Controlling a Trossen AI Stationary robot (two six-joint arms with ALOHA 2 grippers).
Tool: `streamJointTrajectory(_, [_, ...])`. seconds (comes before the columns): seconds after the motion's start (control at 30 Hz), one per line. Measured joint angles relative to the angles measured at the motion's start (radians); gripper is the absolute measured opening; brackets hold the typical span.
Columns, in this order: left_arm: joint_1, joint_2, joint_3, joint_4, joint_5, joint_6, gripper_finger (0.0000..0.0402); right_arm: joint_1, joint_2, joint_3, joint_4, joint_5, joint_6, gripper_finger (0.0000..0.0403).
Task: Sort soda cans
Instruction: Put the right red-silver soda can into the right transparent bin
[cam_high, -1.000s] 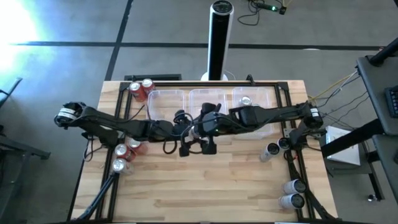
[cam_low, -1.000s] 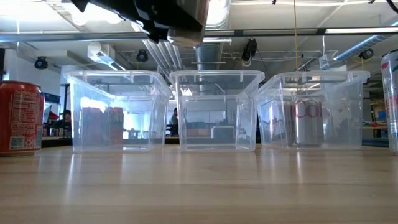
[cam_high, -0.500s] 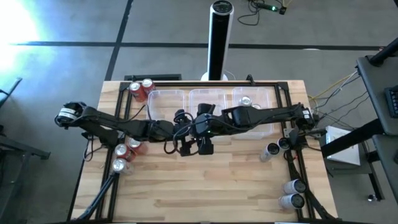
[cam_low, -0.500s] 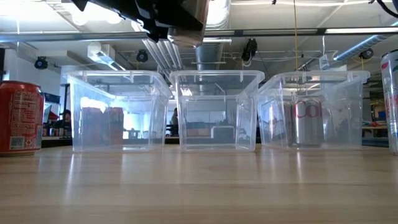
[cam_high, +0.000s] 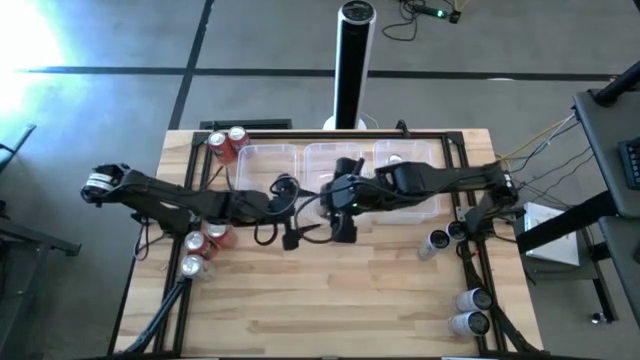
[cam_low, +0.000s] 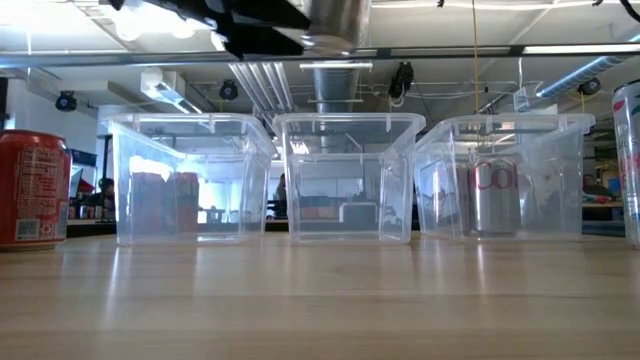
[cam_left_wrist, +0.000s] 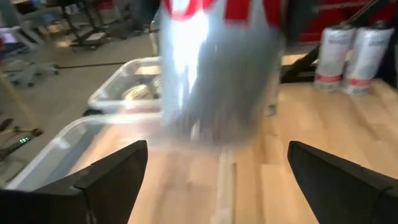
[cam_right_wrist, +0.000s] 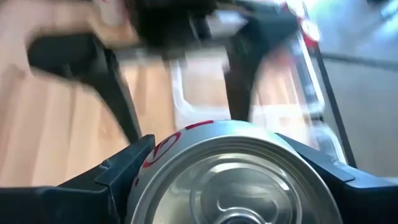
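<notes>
Left of frame, high view: red cans upper left of the worktop, more at its left edge.

Centre: left gripper with fingers spread, released, holding nothing. Just right of it, right gripper grasps a silver can with red lettering, raised before the middle tub.

Right: one silver can already in the right tub; loose cans lower right.

Judgement: carry the held can right, centre it over the right tub, lower upright, then release.

High view looks straight down; low view faces 3 tubs level across the table.
</notes>
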Motion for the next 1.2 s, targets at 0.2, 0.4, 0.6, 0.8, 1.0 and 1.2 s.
streamJointTrajectory(0.2, [-0.001, -0.164, -0.086, -0.064, -0.112, 0.0, 0.0363, 0.0, -0.096, -0.055, -0.149, 0.114, 0.181, 0.0286])
streamJointTrajectory(0.4, [-0.004, -0.391, -0.185, -0.104, -0.248, 0.014, 0.0353, -0.005, -0.231, -0.2, -0.311, 0.289, 0.448, 0.0286])
streamJointTrajectory(0.6, [-0.004, -0.548, -0.218, -0.11, -0.266, 0.108, 0.0352, -0.008, -0.384, -0.4, -0.301, 0.402, 0.644, 0.0286])
streamJointTrajectory(0.8, [-0.004, -0.655, -0.185, -0.22, -0.386, 0.219, 0.0352, -0.024, -0.466, -0.548, -0.303, 0.388, 0.828, 0.0286])
streamJointTrajectory(1.0, [-0.003, -0.723, -0.175, -0.339, -0.472, 0.168, 0.0352, -0.028, -0.476, -0.659, -0.293, 0.352, 0.906, 0.0286])
streamJointTrajectory(1.2, [-0.003, -0.751, -0.187, -0.338, -0.475, 0.179, 0.0352, -0.062, -0.506, -0.79, -0.149, 0.278, 0.898, 0.0286])
